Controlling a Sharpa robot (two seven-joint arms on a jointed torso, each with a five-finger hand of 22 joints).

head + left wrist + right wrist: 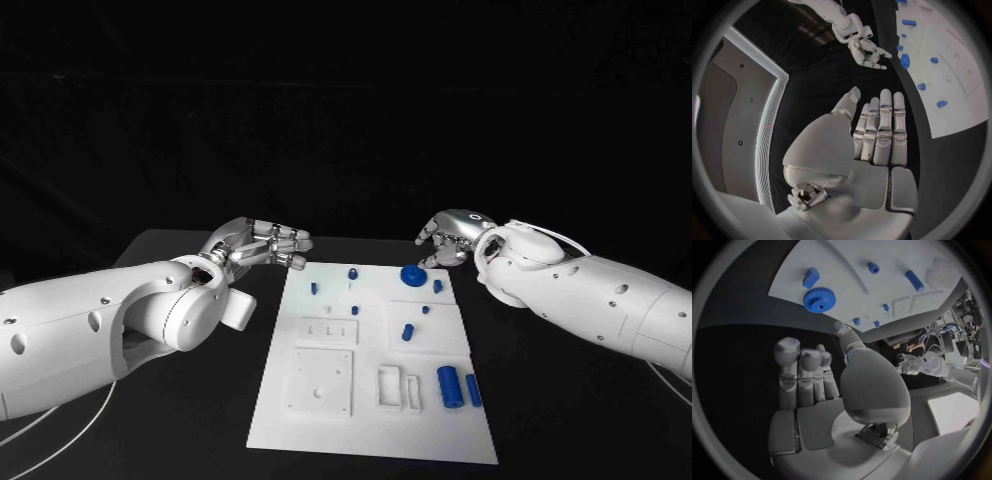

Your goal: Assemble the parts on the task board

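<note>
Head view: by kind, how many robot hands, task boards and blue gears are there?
Robot hands: 2, the left robot hand and the right robot hand
Task board: 1
Blue gear: 1
Total: 4

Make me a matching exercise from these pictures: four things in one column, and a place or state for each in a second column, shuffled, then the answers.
Things
1. Blue gear
2. Two blue cylinders
3. Left robot hand
4. Right robot hand

Places or states
A. Empty, over the black table past the board's far left corner
B. Side by side near the task board's near right corner
C. Empty, just beyond the gear
D. At the board's far edge

Pairs: 1-D, 2-B, 3-A, 4-C
</note>
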